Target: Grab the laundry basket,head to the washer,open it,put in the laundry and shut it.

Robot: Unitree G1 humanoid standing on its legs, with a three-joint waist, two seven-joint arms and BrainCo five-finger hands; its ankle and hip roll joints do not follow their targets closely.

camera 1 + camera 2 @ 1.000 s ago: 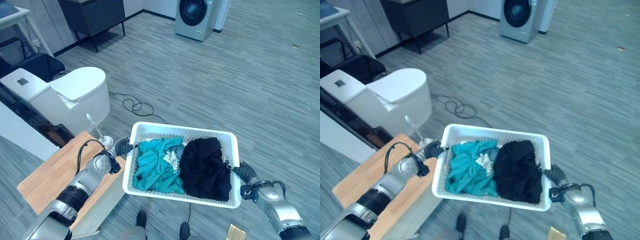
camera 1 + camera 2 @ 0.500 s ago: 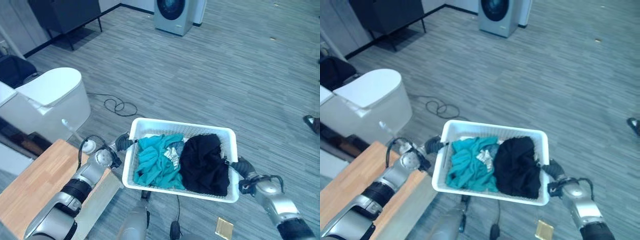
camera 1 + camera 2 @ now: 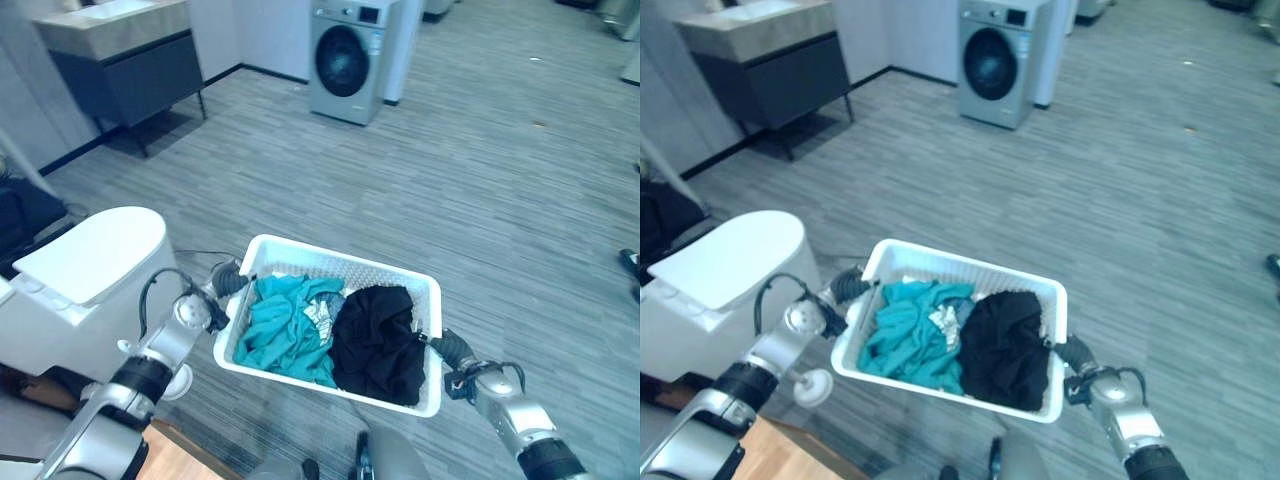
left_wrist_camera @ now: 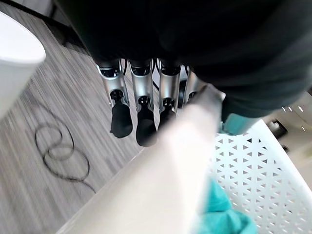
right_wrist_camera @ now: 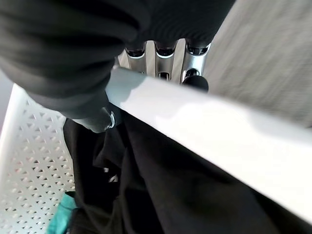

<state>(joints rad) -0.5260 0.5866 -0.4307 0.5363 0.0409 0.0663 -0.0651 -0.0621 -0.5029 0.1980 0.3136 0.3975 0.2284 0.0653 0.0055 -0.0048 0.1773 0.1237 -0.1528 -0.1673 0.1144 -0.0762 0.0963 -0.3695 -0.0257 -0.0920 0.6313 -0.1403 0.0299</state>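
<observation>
A white laundry basket (image 3: 340, 266) hangs in the air in front of me, carried by its two short ends. Inside lie a teal garment (image 3: 281, 321) on the left and a black garment (image 3: 375, 341) on the right. My left hand (image 3: 227, 279) is shut on the left rim (image 4: 170, 161), its fingers (image 4: 139, 122) curled under the edge. My right hand (image 3: 453, 353) grips the right rim (image 5: 219, 131), fingers (image 5: 163, 61) hooked over it beside the black garment (image 5: 170, 195). The grey washer (image 3: 345, 58) stands far ahead, its round door closed.
A white toilet (image 3: 90, 270) stands close on the left, with a brush holder (image 3: 175, 380) by it. A dark vanity cabinet (image 3: 130, 75) is at the back left. A wooden table corner (image 3: 780, 455) shows at the bottom left. A person's shoe (image 3: 630, 262) is at the right edge.
The camera has moved and risen: washer and cabinet now show in full ahead, while the wooden table has slid off to the bottom left. Both hands still hold the basket.
</observation>
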